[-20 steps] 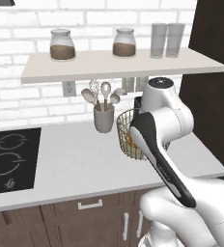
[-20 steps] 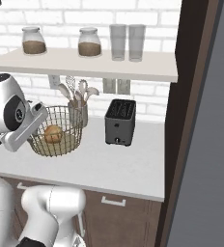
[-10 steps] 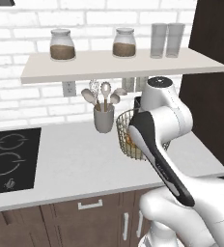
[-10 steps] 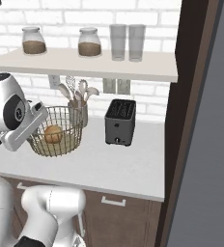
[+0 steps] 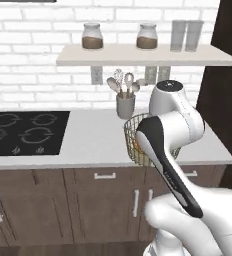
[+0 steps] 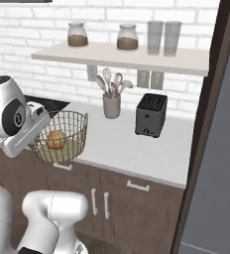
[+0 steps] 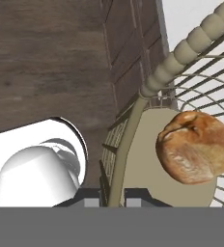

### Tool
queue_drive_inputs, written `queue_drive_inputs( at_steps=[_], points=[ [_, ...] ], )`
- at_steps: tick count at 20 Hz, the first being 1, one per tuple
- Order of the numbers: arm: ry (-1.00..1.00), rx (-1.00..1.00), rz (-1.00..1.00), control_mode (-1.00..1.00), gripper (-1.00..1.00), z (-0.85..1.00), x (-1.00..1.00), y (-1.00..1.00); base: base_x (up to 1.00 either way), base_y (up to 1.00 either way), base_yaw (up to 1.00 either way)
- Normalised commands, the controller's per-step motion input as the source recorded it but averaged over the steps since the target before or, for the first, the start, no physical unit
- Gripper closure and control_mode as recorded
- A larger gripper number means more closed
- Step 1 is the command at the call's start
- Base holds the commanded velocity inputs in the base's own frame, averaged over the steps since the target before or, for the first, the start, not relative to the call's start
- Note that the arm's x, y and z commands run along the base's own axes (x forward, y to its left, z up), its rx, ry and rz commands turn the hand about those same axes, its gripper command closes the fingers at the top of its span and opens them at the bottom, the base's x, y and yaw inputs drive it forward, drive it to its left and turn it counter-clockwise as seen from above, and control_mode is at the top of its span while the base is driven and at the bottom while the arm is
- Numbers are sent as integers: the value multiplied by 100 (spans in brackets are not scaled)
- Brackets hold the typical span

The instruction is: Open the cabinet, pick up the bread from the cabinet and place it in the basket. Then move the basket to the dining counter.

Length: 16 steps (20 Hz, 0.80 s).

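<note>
The basket (image 6: 73, 128), a round tan wire one, hangs lifted at the front edge of the white worktop, partly over the brown cupboard fronts. My gripper (image 7: 115, 195) is shut on its side wall just below the beaded rim (image 7: 181, 53); from the right base it sits at the basket's left side (image 6: 36, 140). The bread (image 7: 196, 147), a golden-brown roll, lies on the basket's solid base (image 6: 56, 139). In the left base view my arm covers most of the basket (image 5: 132, 131). A pale wall shelf (image 6: 117, 55) runs above. The dining counter is out of view.
A grey utensil cup (image 6: 111, 105) and a black toaster (image 6: 150, 115) stand at the back of the worktop. A black cooktop (image 5: 23, 132) lies to the left. Jars (image 5: 92, 36) and glasses (image 5: 184, 35) stand on the shelf. A tall dark panel (image 6: 206, 124) bounds the right.
The whole picture has shifted: the base has drawn back from the worktop and more cupboard front shows. The basket with the bread stays in my shut gripper, now over the front edge.
</note>
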Motion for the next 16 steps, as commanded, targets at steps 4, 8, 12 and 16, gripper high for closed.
queue_drive_inputs(
  at_steps=[4,8,12,16],
  points=[
    [0,0,0,100,100,0,0,0,-25,-4,97],
    [0,0,0,100,100,0,0,0,-16,0,100],
    [0,0,0,100,100,0,0,0,-15,0,100],
    [0,0,0,100,100,0,0,0,-15,0,100]
  ],
)
